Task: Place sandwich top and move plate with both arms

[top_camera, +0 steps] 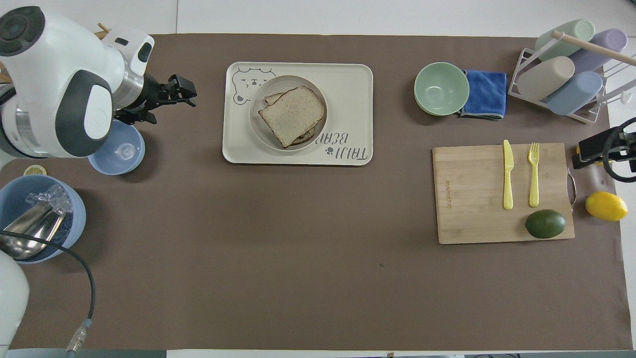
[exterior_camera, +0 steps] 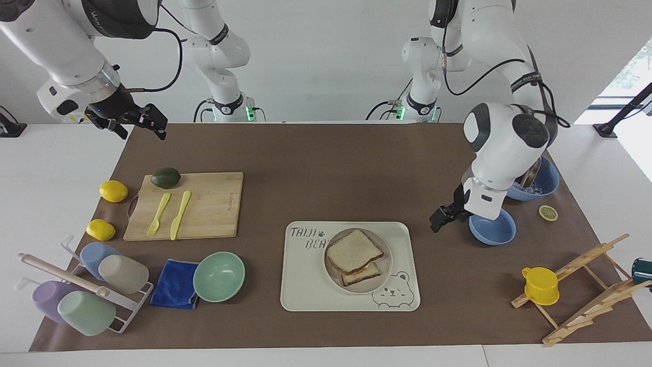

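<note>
Resting on the lower slice, the bread top (exterior_camera: 354, 250) sits on the plate (exterior_camera: 383, 270), centre frame. Left claw (exterior_camera: 442, 218) hangs empty, fingers apart, mid-right. Right claw (exterior_camera: 133, 121) waits wide, upper left.

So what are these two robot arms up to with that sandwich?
They are putting a sandwich together. The sandwich top lies on the other slice on the plate, which sits on the cream tray. The left gripper hangs empty with jaws open, over the mat beside the small blue bowl. The right gripper waits near the table's corner. The plate has not been moved yet.
</note>
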Tool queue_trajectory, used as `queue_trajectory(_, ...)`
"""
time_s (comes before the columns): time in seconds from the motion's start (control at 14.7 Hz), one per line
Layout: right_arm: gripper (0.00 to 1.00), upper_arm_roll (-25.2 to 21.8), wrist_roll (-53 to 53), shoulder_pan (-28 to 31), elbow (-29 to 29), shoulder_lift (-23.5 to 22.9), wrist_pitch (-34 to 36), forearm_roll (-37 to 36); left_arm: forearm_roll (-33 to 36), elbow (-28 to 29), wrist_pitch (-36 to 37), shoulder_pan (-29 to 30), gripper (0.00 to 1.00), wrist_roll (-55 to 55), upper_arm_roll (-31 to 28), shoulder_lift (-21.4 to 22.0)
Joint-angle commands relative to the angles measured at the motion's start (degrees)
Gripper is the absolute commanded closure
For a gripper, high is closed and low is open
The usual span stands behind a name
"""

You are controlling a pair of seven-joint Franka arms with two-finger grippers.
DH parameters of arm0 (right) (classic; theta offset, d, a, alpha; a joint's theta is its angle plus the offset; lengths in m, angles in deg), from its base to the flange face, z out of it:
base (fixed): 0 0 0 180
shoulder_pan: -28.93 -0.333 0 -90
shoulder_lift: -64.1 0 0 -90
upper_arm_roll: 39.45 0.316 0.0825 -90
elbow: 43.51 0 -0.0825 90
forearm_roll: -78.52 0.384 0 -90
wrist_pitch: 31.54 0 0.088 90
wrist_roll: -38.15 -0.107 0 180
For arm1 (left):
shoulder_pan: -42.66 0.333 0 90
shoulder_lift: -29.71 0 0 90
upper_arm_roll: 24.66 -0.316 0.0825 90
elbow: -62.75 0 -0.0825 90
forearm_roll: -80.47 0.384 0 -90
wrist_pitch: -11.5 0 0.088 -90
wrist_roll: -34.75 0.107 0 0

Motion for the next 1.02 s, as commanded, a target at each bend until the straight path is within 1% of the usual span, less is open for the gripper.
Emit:
queue_trajectory(0.0,0.0,1.2,0.1,-0.57,1.4,1.89,-0.78,1.24,4.09,1.42,7.63,1.53,0.0,6.73,0.29,7.01)
queue_trajectory(0.07,0.0,1.29,0.53,-0.3,1.4,1.97,-1.04,3.5,4.1,1.51,10.27,2.76,0.0,9.29,0.29,9.3)
queue_trajectory(0.2,0.0,1.2,0.28,-0.21,2.36,1.97,-5.5,9.74,4.1,1.6,14.93,4.18,0.0,11.77,0.29,13.17)
queue_trajectory(0.27,0.0,1.29,0.27,-0.65,2.8,1.89,-6.92,10.64,4.18,1.69,17.65,4.35,0.0,12.82,0.29,14.93)
queue_trajectory(0.34,0.0,2.34,0.18,-0.83,2.81,1.45,-7.72,11.69,4.36,1.77,19.59,4.35,0.0,13.18,0.2,16.34)
queue_trajectory(0.48,0.0,3.75,0.01,-2.41,1.85,-0.91,-9.3,13.54,4.36,1.69,23.81,5.05,0.0,13.27,0.37,19.24)
queue_trajectory(0.68,0.0,4.02,-2.18,-5.04,0.17,-4.52,-9.49,12.24,4.36,1.95,30.05,4.97,0.0,13.27,0.64,21.97)
queue_trajectory(0.75,0.0,4.02,-2.19,-6.18,-2.09,-4.88,-7.92,8.92,4.36,3.08,31.64,5.06,0.0,13.45,1.07,22.41)
queue_trajectory(0.82,0.0,4.02,-2.28,-6.36,-3.42,-4.88,-5.2,5.58,4.36,4.4,31.65,5.06,0.0,14.06,1.51,23.2)
queue_trajectory(0.89,0.0,3.84,-2.28,-5.67,-3.61,-4.8,-3.78,4.07,4.36,6.5,30.87,5.58,0.0,15.46,2.56,23.82)
queue_trajectory(0.95,0.0,3.32,-2.36,-5.23,-3.44,-3.92,-2.9,3.79,4.36,7.65,29.73,8.11,0.0,16.52,5.01,24.09)
